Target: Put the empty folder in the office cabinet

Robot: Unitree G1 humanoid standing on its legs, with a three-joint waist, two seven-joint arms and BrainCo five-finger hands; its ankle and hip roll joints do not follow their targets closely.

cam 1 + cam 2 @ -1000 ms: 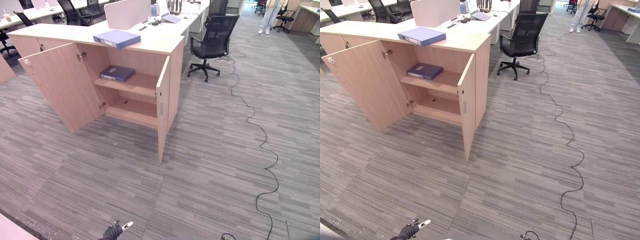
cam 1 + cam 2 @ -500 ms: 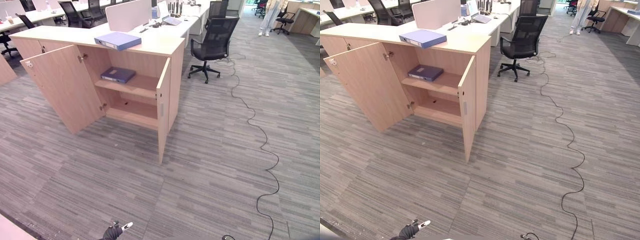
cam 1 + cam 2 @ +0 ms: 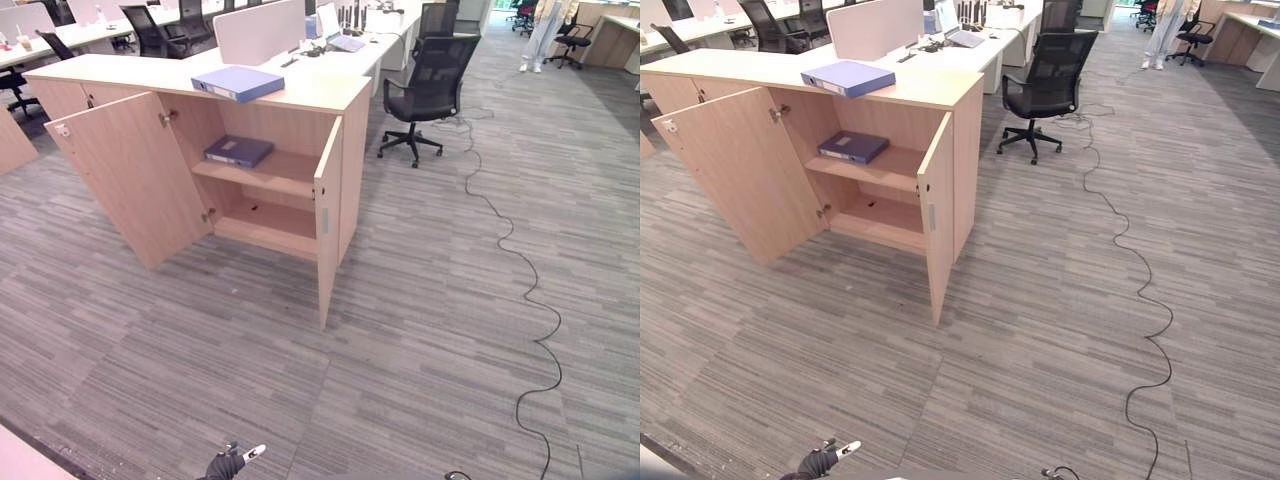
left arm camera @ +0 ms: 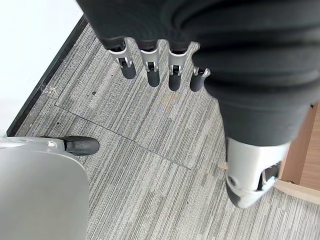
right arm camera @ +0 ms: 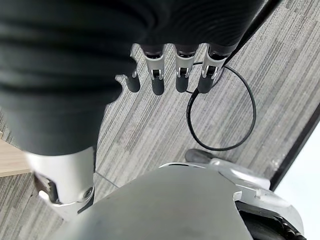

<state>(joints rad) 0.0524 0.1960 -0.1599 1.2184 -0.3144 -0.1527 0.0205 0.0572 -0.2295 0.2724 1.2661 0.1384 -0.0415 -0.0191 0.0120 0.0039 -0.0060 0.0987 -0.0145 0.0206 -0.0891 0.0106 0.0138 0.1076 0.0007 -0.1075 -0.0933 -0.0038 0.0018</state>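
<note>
A light blue folder [image 3: 237, 82] lies flat on top of the wooden office cabinet [image 3: 350, 170]. Both cabinet doors stand open, the left door [image 3: 135, 180] swung wide and the right door [image 3: 326, 225] pointing towards me. A darker blue folder [image 3: 238, 150] lies on the upper shelf inside; the lower shelf is bare. The cabinet is some way ahead of me across the carpet. My left hand [image 4: 150, 65] hangs over the carpet with straight fingers, holding nothing. My right hand [image 5: 157, 75] hangs likewise, open, with nothing in it.
A black office chair [image 3: 430, 85] stands to the right of the cabinet. Desks with a laptop [image 3: 345, 40] and a white screen [image 3: 262, 28] run behind it. A person [image 3: 545, 30] stands far off at the back right. Grey carpet lies between me and the cabinet.
The whole picture has shifted slightly, so the camera has moved. The folders, cabinet doors and chair stand as before.
</note>
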